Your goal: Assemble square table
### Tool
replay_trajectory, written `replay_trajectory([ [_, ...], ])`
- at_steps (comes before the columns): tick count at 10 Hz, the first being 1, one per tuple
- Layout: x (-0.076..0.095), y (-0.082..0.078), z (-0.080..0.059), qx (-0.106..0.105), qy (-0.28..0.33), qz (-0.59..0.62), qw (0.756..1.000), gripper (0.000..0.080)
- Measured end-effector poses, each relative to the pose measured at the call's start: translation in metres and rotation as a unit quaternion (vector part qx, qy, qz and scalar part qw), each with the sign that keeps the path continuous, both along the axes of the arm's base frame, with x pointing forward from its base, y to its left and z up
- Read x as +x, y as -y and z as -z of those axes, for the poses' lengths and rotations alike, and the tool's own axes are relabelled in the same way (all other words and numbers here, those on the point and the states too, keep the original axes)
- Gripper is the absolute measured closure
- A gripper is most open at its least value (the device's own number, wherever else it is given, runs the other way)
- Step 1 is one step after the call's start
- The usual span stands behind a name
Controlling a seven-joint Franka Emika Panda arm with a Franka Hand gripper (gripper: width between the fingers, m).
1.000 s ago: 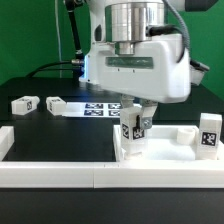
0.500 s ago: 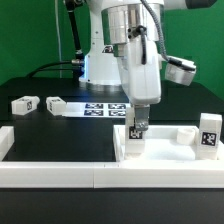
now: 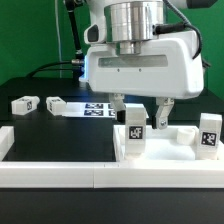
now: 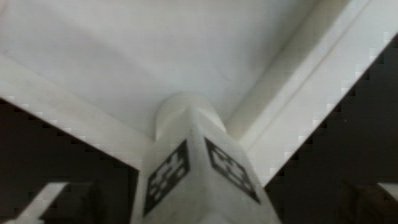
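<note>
Exterior view: my claw (image 3: 140, 112) hangs spread above 1 upright leg (image 3: 133, 133), which stands at a corner of the square tabletop (image 3: 165, 148) on the table's exterior-view right. The leg looks socketed, so it needs no grip. Wrist view: the leg (image 4: 192, 165) rises against the square tabletop (image 4: 160, 50), with nothing pinching it.

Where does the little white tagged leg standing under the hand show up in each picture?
Exterior view: the leg stands upright, low and right of centre, between and just below the fingers of the open hand.
Wrist view: the leg is seen close up, with two tagged faces showing.
Shared landmark: the white table top it stands on, which is the pale surface behind it in the wrist view.
</note>
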State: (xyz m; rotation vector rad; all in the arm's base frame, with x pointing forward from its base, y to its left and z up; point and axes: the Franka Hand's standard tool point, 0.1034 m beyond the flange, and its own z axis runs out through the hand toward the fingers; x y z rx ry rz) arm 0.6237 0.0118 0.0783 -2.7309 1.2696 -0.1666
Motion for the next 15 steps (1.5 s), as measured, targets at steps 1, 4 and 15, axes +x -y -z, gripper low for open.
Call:
replay_trajectory([
  [1, 0.0, 0.0003, 0.0, -0.006, 0.002, -0.035, 0.999, 0.015],
  [4, 0.0004, 0.0019, 0.0003, -0.055, 0.006, -0.237, 0.97, 0.015],
  [15, -0.0019, 0.0048, 0.0028, 0.026, -0.015, 0.174, 0.984, 0.0508],
])
